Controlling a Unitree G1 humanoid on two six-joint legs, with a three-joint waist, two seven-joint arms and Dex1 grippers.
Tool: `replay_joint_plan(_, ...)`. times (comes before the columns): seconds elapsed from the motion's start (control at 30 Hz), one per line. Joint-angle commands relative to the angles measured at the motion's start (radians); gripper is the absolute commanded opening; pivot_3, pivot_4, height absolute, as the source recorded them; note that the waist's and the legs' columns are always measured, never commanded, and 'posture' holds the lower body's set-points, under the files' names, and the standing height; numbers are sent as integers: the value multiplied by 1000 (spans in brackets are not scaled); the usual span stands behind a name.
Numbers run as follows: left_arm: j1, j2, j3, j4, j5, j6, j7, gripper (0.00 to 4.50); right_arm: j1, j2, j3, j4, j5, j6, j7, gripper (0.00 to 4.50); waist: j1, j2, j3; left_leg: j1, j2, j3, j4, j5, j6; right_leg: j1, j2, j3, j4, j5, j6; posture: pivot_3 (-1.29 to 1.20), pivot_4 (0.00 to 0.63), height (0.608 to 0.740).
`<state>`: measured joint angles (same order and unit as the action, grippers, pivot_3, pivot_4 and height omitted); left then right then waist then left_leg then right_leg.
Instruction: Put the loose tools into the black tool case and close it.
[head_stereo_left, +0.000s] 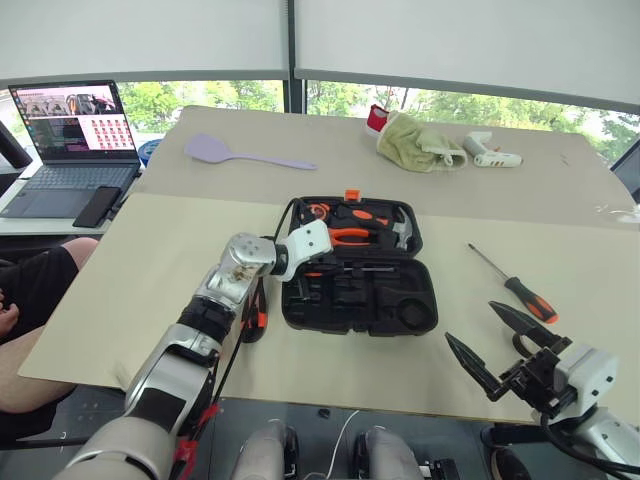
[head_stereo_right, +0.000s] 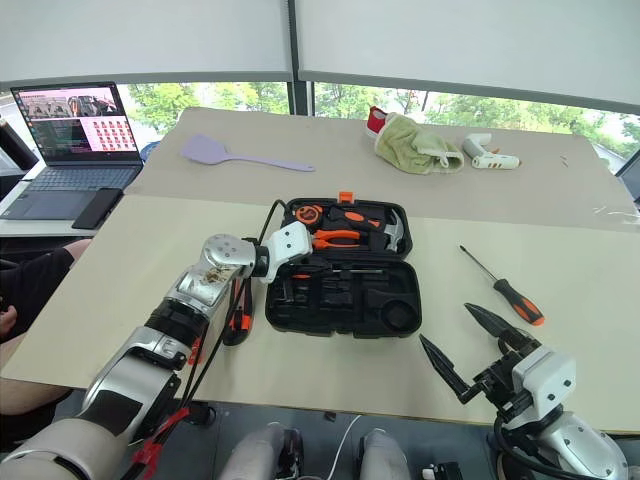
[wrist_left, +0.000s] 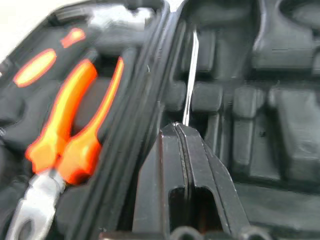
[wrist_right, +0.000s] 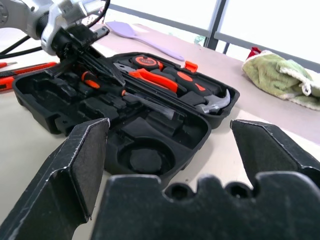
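Head view: one open tool case (head_stereo_left: 360, 268) lies on the worktop (head_stereo_left: 150, 270); the left gripper (head_stereo_left: 300, 285) is inside it, and one screwdriver (head_stereo_left: 512, 285) lies beyond the right gripper (head_stereo_left: 492, 338), jaws wide open. Left wrist: closed, empty jaws, one thin metal shaft (wrist_left: 191, 75) beyond the tips. Right wrist: case ahead of the spread jaws.

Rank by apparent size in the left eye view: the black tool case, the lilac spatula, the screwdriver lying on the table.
1. black tool case
2. lilac spatula
3. screwdriver, close to the spatula in length; the spatula lies farther away, so true order is unsure.
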<state>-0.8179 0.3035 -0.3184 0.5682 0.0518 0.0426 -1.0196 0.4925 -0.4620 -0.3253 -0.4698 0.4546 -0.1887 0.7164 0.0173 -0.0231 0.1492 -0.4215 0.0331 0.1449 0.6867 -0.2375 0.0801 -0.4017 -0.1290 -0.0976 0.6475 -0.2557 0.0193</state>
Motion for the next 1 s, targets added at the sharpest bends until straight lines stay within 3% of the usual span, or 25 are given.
replay_joint_plan(0.03, 30, 3, -43, 18, 31, 32, -35, 50, 12, 6, -20, -47, 11, -8, -11, 4500, -2, 2, -2, 0, 0, 0, 0, 0, 0, 0, 0, 0, 0, 0, 0, 0, 150, 740)
replay_joint_plan(0.2, 42, -7, 49, -25, -73, -46, -46, 50, 25, 8, -44, -45, 12, -7, -21, 4500, -3, 3, -4, 0, 0, 0, 0, -2, 3, 0, 0, 0, 0, 0, 0, 0, 150, 740)
replay_joint_plan(0.3, 57, 12, 169, -76, -213, -86, -105, 690, 50, 7, -119, -23, 46, -4, -32, 4500, -5, 3, -3, -1, 0, 0, 0, -1, 1, -1, 0, 1, 0, 0, 0, 0, 150, 740)
replay_joint_plan(0.43, 146, 108, 330, -168, -400, -136, -238, 2114, 127, 0, -283, 75, 92, -25, 0, 4500, -6, 3, -3, -1, 1, 0, 0, 0, -1, -2, 0, 0, 0, 0, 0, 0, 150, 740)
replay_joint_plan(0.5, 224, 187, 359, -216, -416, -118, -278, 2774, 165, 9, -345, 140, 100, -47, 25, 4500, -13, 6, -5, 0, 1, 0, -1, 0, -1, -1, 0, 1, 0, 0, 0, 0, 150, 740)
replay_joint_plan(0.53, 252, 210, 364, -237, -421, -113, -287, 3439, 176, 12, -361, 161, 102, -56, 35, 4500, -13, 7, -6, 2, 1, 0, -2, 0, -1, 0, -1, 2, -1, 0, -1, 0, 150, 740)
replay_joint_plan(0.63, 432, 313, 453, -358, -535, -108, -412, 4419, 228, 39, -426, 280, 109, -93, 64, 4500, -15, 8, -6, 8, 1, 0, -4, -3, 5, 5, -1, 2, -2, 0, 0, 0, 150, 740)
replay_joint_plan(0.87, 718, 414, 629, -440, -596, -164, -426, 4480, 280, 79, -472, 424, 110, -144, 122, 4500, -11, 12, -6, 15, 3, -2, -9, -10, -4, 6, -12, 4, -7, -2, -3, 0, 150, 740)
replay_joint_plan(1.0, 794, 407, 662, -490, -628, -128, -387, 4480, 209, -4, -486, 450, 139, -93, 135, 4500, -13, 16, -5, 16, 2, -2, -10, -11, -4, 8, -15, 4, -8, -7, -1, 0, 150, 740)
